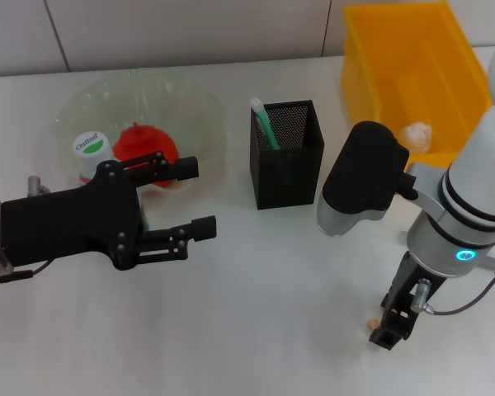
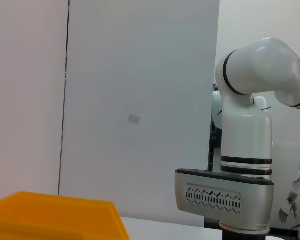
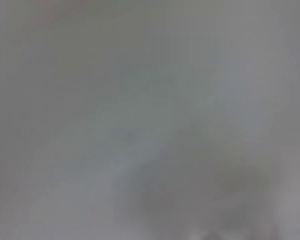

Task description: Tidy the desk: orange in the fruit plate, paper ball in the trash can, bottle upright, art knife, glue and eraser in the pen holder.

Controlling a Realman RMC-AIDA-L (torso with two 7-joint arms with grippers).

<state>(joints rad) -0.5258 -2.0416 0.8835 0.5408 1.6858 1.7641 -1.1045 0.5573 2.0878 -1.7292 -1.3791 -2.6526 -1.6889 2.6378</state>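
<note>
The orange (image 1: 144, 147) lies in the pale-green fruit plate (image 1: 190, 103) at the back left. The bottle (image 1: 91, 148) stands upright at the plate's left side, its cap and green label facing up. My left gripper (image 1: 200, 198) hovers open just in front of the plate, holding nothing. The black mesh pen holder (image 1: 286, 157) stands mid-desk with a green-and-white stick (image 1: 262, 122) inside. The paper ball (image 1: 417, 134) lies in the yellow trash can (image 1: 412, 66). My right gripper (image 1: 392, 326) points down onto the desk (image 1: 256, 289), right against the tan eraser (image 1: 373, 323).
The left wrist view shows a corner of the trash can (image 2: 55, 217) and the white right arm (image 2: 245, 150) before a plain wall. The right wrist view is a grey blur. The right arm's elbow (image 1: 363, 177) hangs close beside the pen holder.
</note>
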